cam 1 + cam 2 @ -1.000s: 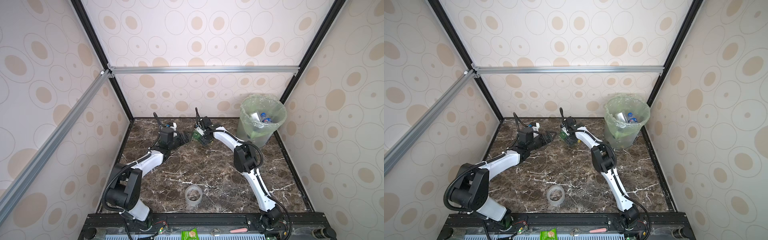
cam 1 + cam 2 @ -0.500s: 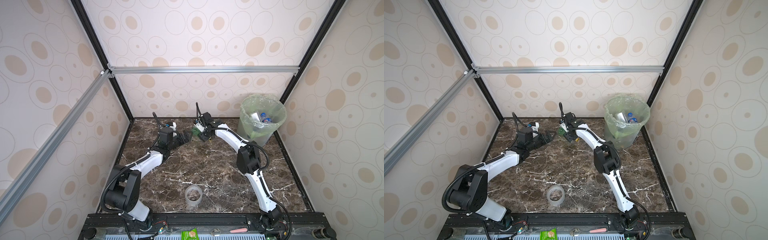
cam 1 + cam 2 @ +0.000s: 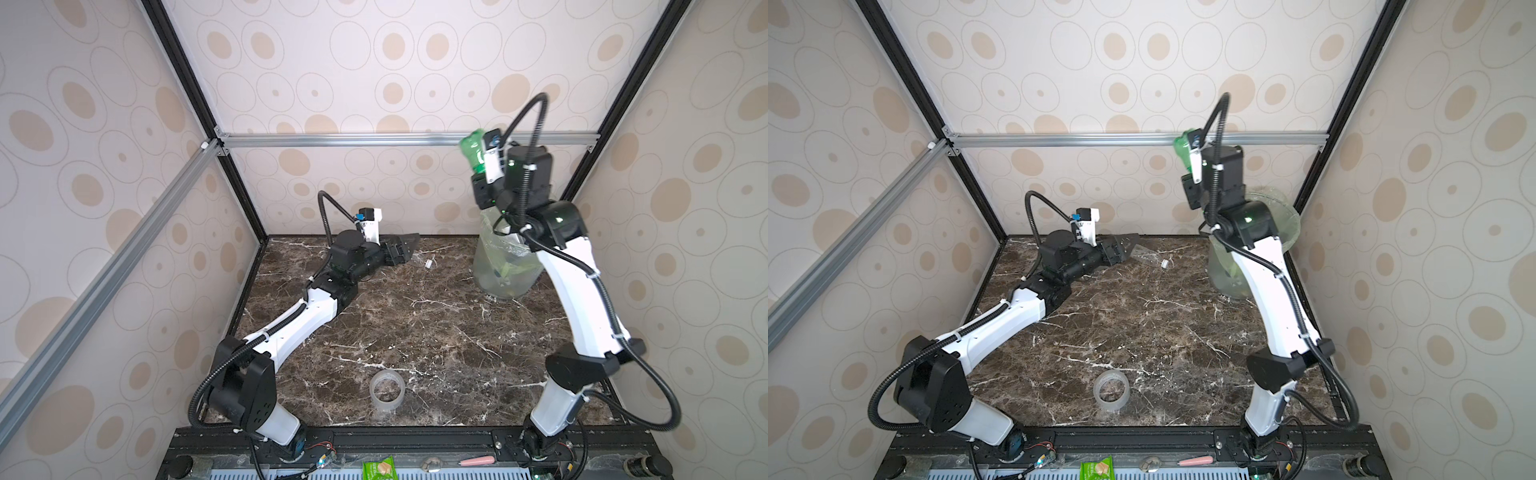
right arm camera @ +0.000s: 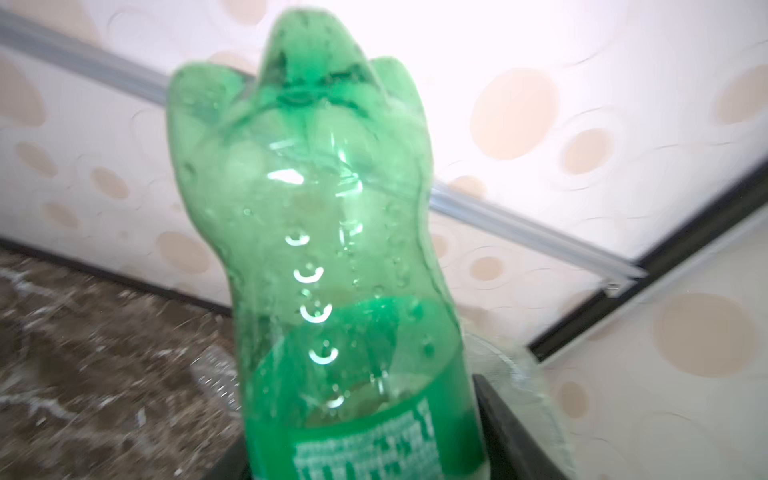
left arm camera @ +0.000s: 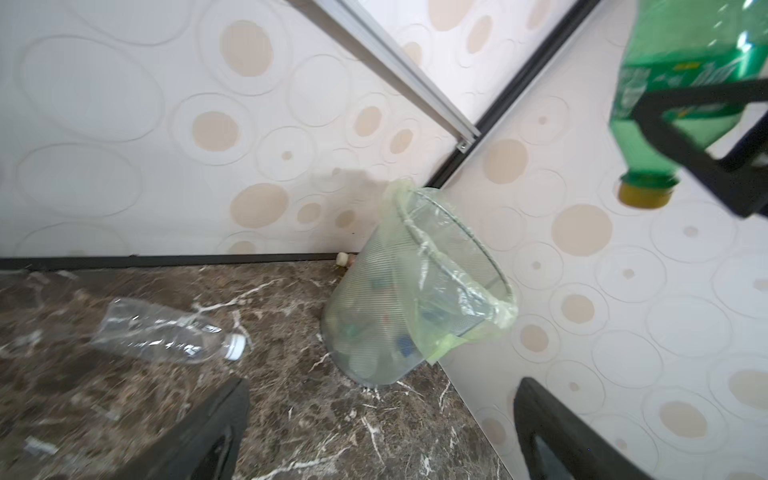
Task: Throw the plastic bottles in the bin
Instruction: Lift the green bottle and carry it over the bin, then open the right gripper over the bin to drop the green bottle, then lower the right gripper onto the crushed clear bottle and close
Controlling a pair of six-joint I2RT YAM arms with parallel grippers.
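2 bottles out: you've got 1 green bottle (image 3: 473, 151) in the air and 1 clear bottle (image 5: 158, 332) on the table (image 3: 415, 324).
Green bottle look: translucent green, lobed base, dimpled waist, green label w/ white print, yellow cap.
Green bottle axis: long axis near vertical, a bit tilted; base up, cap down.
Green bottle place: high up near the bin (image 5: 415, 291), well above its rim; can't tell if it's right over the mouth.
R gripper (image 5: 685, 108): your jaws are clamped on the green bottle at the label section.
L gripper (image 3: 405, 249): your jaws are spread wide w/ nothing between them, well up over the table's far edge.
Clear bottle look: see-through, crumpled, white cap.
Clear bottle axis: on its side, cap end toward the bin, base end away; apart from the bin, ahead of the L gripper.
Bin look: grey see-through bucket w/ pale green liner, back-right corner; bottles inside show dimly thru the wall.
Tape roll (image 3: 386, 390): front-centre of the table, well apart from both grippers.
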